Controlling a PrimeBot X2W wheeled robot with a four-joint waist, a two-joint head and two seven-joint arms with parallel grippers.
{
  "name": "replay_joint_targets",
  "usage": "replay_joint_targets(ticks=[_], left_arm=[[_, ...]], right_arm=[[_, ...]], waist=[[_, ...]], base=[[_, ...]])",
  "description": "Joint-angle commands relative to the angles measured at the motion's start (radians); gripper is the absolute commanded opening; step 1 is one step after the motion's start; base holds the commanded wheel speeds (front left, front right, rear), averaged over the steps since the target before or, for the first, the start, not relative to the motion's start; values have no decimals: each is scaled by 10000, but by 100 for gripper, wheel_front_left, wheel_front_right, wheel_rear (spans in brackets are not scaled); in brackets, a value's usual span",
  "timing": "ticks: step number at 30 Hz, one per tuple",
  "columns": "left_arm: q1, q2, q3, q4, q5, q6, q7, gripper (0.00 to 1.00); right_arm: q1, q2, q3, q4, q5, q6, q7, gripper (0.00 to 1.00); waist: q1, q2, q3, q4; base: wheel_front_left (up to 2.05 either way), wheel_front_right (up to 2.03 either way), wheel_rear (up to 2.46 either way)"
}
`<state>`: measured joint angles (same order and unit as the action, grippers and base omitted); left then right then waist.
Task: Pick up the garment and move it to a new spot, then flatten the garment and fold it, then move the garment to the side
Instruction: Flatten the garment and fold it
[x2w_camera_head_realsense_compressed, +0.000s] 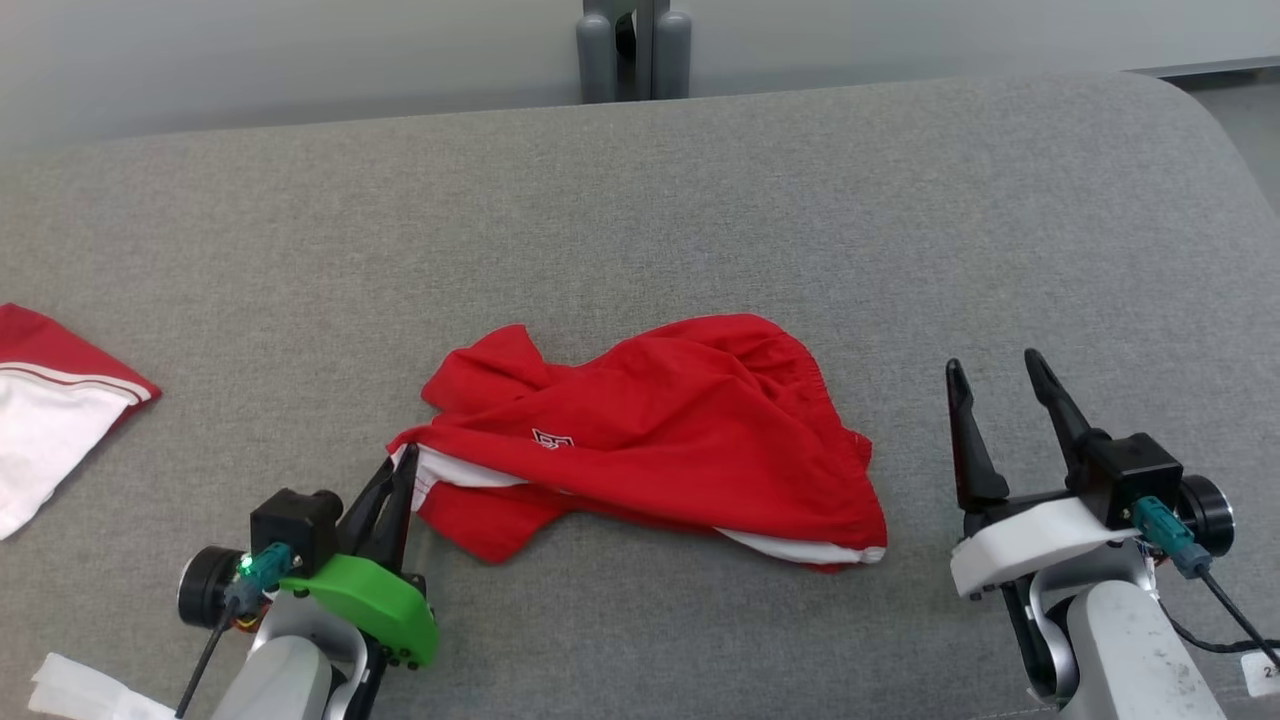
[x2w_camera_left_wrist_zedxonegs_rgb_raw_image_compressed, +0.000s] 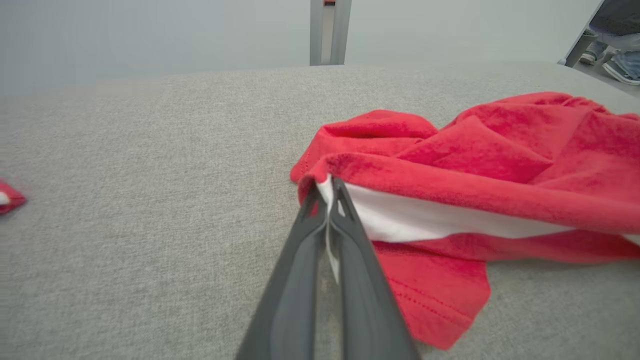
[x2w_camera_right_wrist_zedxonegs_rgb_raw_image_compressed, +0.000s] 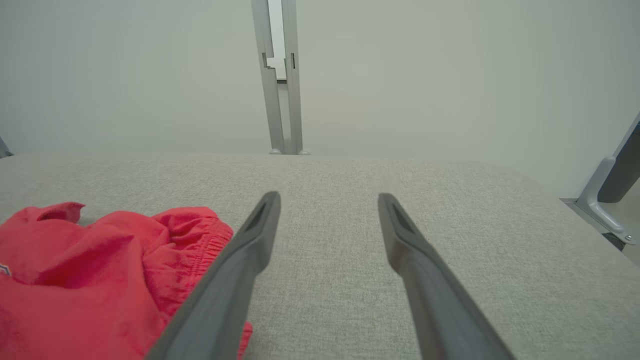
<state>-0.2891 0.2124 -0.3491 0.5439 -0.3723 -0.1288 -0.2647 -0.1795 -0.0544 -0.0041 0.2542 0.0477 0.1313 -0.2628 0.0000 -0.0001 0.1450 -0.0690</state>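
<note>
The garment (x2w_camera_head_realsense_compressed: 660, 430) is a pair of red shorts with white trim and a small white logo, lying crumpled in the middle of the grey table. My left gripper (x2w_camera_head_realsense_compressed: 400, 462) is shut on the garment's near-left corner. In the left wrist view the garment (x2w_camera_left_wrist_zedxonegs_rgb_raw_image_compressed: 480, 165) has its white edge pinched between the two fingers of the left gripper (x2w_camera_left_wrist_zedxonegs_rgb_raw_image_compressed: 327, 187). My right gripper (x2w_camera_head_realsense_compressed: 990, 375) stands open to the right of the garment, apart from it, nothing between its fingers. In the right wrist view the garment (x2w_camera_right_wrist_zedxonegs_rgb_raw_image_compressed: 100, 270) lies left of the right gripper (x2w_camera_right_wrist_zedxonegs_rgb_raw_image_compressed: 327, 200).
A second red and white cloth (x2w_camera_head_realsense_compressed: 50, 410) lies at the table's left edge. A white scrap (x2w_camera_head_realsense_compressed: 70, 690) lies at the near left corner. A grey post (x2w_camera_head_realsense_compressed: 633, 50) stands behind the far edge. The table's right edge (x2w_camera_head_realsense_compressed: 1235, 150) curves away at the far right.
</note>
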Motion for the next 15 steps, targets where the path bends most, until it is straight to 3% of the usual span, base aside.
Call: replay_joint_targets(ticks=[1,6,10,15], left_arm=[[-20,-10,185,222,140,-29,5,100],[427,-343,924,327,608,225,5,100],[1084,-783,1731,-390,1196,629,5,100],[1961,-1265,2424,-1346,1733,768,5,100]], right_arm=[[147,10,75,60,32,-10,-29,100],[298,23,171,26,58,-11,-29,100],[382,26,170,-89,153,-11,-29,100],[723,28,281,-127,357,-11,-29,100]], waist=[[0,1,-62,-66],[0,1,-91,-98],[0,1,-145,-37],[0,1,-296,52]], base=[[0,0,0],[0,0,0],[0,0,0],[0,0,0]])
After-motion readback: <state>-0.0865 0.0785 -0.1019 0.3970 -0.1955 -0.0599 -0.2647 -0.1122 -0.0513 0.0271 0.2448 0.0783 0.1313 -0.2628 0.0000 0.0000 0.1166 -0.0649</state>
